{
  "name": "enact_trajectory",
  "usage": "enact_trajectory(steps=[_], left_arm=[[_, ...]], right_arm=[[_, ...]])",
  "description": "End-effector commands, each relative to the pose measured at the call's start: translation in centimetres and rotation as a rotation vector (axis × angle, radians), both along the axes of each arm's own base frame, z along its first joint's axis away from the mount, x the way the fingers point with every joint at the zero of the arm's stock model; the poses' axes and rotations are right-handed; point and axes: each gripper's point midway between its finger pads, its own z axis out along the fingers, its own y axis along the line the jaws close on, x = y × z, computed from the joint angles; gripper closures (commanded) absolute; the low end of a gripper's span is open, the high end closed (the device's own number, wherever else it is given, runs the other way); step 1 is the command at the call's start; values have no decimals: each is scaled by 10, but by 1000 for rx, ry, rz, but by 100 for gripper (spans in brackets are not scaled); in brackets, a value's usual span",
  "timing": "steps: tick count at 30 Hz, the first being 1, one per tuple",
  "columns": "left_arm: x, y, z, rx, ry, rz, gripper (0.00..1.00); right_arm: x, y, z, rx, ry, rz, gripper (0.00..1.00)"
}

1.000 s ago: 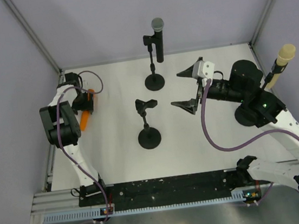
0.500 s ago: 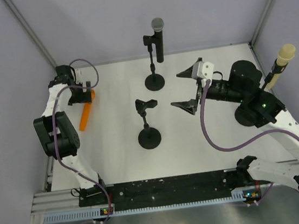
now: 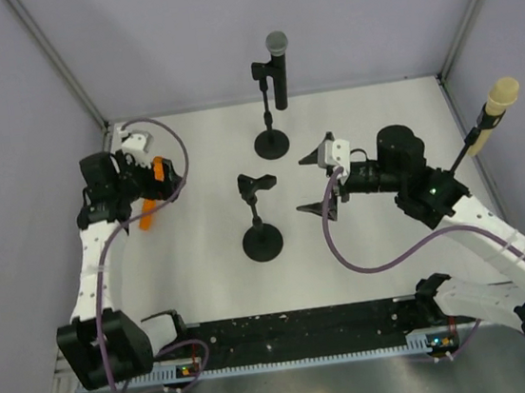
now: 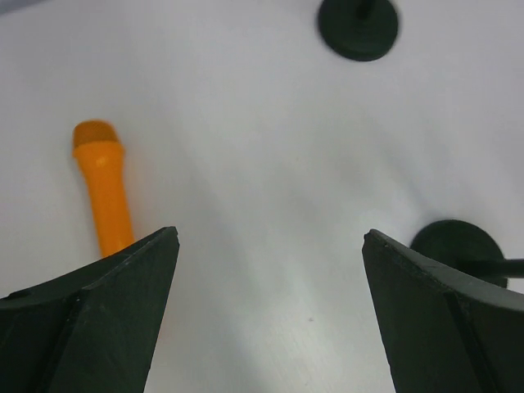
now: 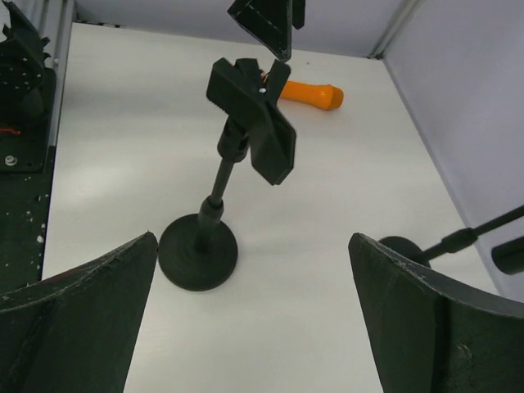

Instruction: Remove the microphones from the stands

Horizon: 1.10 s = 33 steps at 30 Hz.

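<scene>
1. Orange mic (image 3: 147, 214) lies flat on the table (image 3: 395, 257) near its left edge, toward the far-left corner, well apart from the stands.
2. Left gripper (image 4: 268, 236) hangs well above the orange mic, jaws spread wide, holding nothing.
3. Empty stand (image 3: 262, 242) is upright mid-table, clip bare.
4. Right gripper (image 3: 307, 184) is just right of the empty stand, jaws spread, nothing between them.
5. Black mic (image 3: 279, 70) sits upright in the far stand (image 3: 272, 143) at the far edge; beige mic (image 3: 493, 111) stands at the right edge.
</scene>
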Motion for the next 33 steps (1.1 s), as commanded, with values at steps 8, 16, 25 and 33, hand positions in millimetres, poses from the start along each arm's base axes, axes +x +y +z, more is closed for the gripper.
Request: enact_trajectory(steps=[8, 16, 25, 33], left_arm=[[-66, -101, 24, -299, -405, -633, 1], [-75, -118, -7, -294, -382, -688, 1], [-75, -117, -7, -303, -399, -648, 1], [-45, -93, -9, -234, -429, -448, 1]], right_arm=[[-5, 36, -64, 107, 43, 194, 2], [10, 53, -84, 210, 80, 163, 7], [26, 79, -122, 197, 128, 95, 10], [14, 97, -147, 203, 101, 26, 17]])
